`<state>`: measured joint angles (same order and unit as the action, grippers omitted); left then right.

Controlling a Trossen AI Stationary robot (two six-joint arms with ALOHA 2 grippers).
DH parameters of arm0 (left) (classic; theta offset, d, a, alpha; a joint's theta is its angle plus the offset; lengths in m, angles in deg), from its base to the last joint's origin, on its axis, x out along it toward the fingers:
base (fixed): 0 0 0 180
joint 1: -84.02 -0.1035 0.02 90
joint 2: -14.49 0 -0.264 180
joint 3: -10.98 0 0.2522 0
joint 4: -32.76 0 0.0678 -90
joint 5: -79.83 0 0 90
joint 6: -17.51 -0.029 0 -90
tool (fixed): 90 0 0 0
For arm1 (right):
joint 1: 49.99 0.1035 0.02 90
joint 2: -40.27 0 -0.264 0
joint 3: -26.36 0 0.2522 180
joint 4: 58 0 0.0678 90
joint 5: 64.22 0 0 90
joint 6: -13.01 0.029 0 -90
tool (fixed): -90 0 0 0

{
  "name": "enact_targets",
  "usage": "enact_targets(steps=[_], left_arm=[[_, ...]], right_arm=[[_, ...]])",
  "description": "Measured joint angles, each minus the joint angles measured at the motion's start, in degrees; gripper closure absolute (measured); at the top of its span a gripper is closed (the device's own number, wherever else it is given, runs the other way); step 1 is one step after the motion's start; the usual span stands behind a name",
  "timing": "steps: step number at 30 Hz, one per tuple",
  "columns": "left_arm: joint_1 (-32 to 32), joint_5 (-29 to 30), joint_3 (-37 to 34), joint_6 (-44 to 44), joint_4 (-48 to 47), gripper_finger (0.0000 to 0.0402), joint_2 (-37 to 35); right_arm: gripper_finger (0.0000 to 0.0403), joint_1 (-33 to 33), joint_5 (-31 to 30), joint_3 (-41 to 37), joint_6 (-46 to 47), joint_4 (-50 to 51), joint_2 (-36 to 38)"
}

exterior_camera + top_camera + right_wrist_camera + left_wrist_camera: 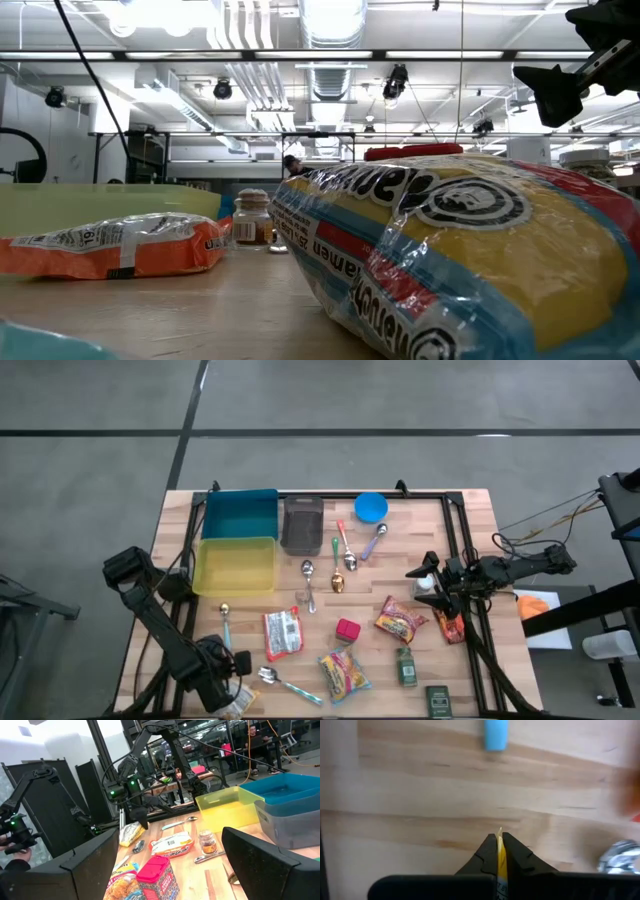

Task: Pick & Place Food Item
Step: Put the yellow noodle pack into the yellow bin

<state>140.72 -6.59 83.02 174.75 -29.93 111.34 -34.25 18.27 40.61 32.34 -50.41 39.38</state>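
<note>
My left gripper (228, 682) stands at the table's near left corner, pointing down, shut on a yellow food packet (238, 705). The right wrist view shows that packet (131, 834) below the left gripper's fingers. My right gripper (418, 580) waits open above the table's right side, level and turned toward the left, with nothing between its fingers. The yellow bin (237, 565), the blue bin (240, 515) and the grey bin (302, 525) stand at the far left of the table. My left gripper pinches a thin edge of the yellow packet (500, 834) between its two fingertips, and a sliver of it sticks out past them. The fingers come from above, pointing down. The packet hangs tilted below them (129, 837); whether its lower end touches the table I cannot tell.
A blue-handled spoon (290, 685) lies just beyond my left gripper. An orange packet (283, 633), a red box (347, 629), ramen packs (345, 672) (400, 622), green packets (406, 667), several spoons (340, 555) and a blue bowl (371, 507) are spread over the table's middle.
</note>
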Motion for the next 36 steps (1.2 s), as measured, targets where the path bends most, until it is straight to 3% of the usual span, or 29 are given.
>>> enact_targets(steps=[15, 36], left_arm=[[0.00, 11.21, -0.06, -3.97, -3.43, 0.0401, -4.23], [0.02, 37.11, -0.06, -16.16, -8.35, 0.0401, -11.07]], right_arm=[[0.0052, -0.01, 0.01, 0.00, 0.00, 0.00, 0.00], [0.0052, -0.01, 0.02, 0.00, 0.00, 0.00, 0.01]])
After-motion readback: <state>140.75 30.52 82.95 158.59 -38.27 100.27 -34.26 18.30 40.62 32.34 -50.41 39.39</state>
